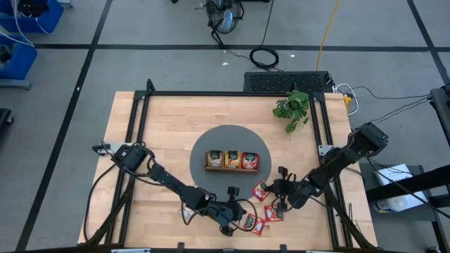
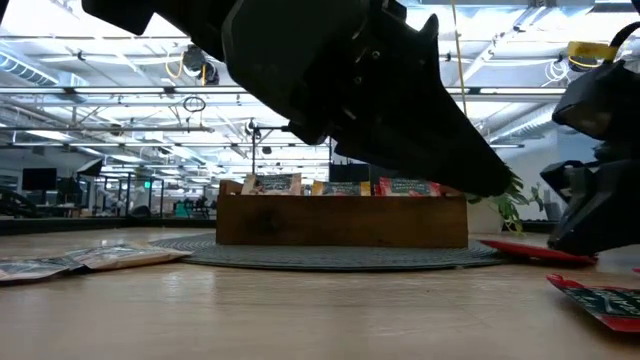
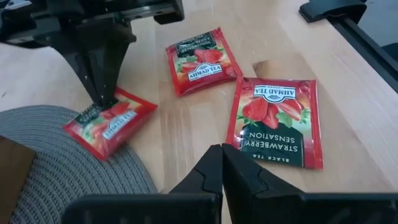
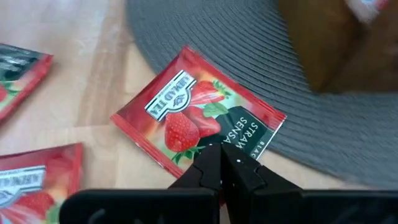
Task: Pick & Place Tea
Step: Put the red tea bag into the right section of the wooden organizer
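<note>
Now my closed right hand (image 4: 221, 163) presses its tips onto a red sachet (image 4: 198, 117) near the surface's front edge; my left hand (image 3: 221, 163) hovers closed.

A wooden tray (image 2: 340, 220) of tea sachets (image 2: 272, 184) sits on a grey mat (image 2: 340, 257). At five o'clock lie red sachets (image 2: 600, 298); at seven o'clock, tan ones (image 2: 90, 258).

Both arms stretched low toward six o'clock; left gripper (image 1: 234, 191) pinched closed at six, right gripper (image 1: 283, 171) pinched closed at about four o'clock
</note>
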`<state>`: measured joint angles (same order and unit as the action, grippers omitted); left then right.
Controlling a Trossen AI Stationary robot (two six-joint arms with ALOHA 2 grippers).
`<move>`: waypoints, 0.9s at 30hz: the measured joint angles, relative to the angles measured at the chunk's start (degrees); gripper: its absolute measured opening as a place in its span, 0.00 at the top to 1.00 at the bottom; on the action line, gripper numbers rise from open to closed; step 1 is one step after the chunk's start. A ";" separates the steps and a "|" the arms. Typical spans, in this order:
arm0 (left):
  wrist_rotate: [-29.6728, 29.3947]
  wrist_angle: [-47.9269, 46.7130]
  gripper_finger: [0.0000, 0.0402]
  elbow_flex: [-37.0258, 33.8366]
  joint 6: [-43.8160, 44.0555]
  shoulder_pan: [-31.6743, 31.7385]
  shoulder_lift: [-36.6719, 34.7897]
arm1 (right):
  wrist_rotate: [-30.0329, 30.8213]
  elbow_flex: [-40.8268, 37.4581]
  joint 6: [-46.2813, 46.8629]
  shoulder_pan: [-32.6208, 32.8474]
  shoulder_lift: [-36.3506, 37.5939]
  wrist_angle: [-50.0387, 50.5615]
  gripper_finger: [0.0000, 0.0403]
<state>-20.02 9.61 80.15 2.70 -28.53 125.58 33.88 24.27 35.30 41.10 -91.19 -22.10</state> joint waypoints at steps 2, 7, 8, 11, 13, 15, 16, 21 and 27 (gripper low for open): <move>0.01 -0.03 0.98 0.00 0.00 0.00 0.00 | -1.28 0.00 -2.39 -0.73 -1.33 -3.38 1.00; 0.14 -1.00 0.98 -0.01 0.02 0.02 0.00 | -5.74 0.02 -8.09 -2.51 -5.35 -12.56 1.00; 0.18 -1.11 0.98 -0.01 0.04 0.02 0.00 | -7.20 0.09 -9.41 -2.71 -6.17 -14.62 1.00; 0.19 -1.19 0.98 -0.01 -0.54 -0.11 0.00 | -11.54 1.15 -13.42 -3.00 -8.30 -18.38 1.00; 0.19 -1.23 0.98 -0.01 -0.72 -0.16 0.00 | -12.04 2.36 -15.44 -2.99 -9.30 -18.47 1.00; 0.19 -1.20 0.98 -0.01 -0.74 -0.16 0.00 | -12.19 3.54 -16.99 -2.99 -9.88 -18.26 1.00; 0.19 -1.14 0.98 -0.01 -0.74 -0.13 0.00 | -12.18 3.93 -17.48 -2.99 -10.03 -18.02 1.00; 0.41 -0.28 0.98 0.01 -0.74 -0.02 0.44 | -11.62 5.28 -18.12 -3.12 -10.15 -18.14 1.00; 0.82 1.52 0.98 -0.03 -1.09 0.44 2.36 | -11.27 6.14 -18.78 -3.15 -10.15 -19.24 1.00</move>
<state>-19.21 11.13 80.12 1.61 -28.09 127.94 22.61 30.41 16.52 37.95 -101.34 -41.33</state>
